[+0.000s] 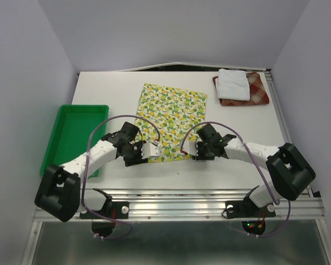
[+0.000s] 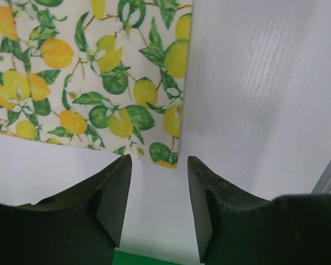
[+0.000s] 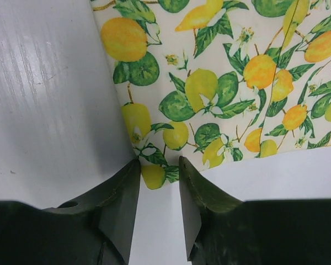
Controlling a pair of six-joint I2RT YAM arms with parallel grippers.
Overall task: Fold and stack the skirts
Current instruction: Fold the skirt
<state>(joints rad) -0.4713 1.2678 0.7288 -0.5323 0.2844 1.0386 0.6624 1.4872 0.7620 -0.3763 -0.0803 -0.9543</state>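
Note:
The fruit-print skirt lies spread flat in the middle of the table. My left gripper stands open just short of its near left corner, with the cloth's corner showing between the fingertips. My right gripper is open at the near right corner, and the cloth's tip lies between its fingertips without being clamped. The plain white skirt sits folded on top of the red-and-cream plaid skirt at the back right.
A green plastic tray stands at the left side of the white table. The metal rail with both arm bases runs along the near edge. Grey walls close in the left, right and back.

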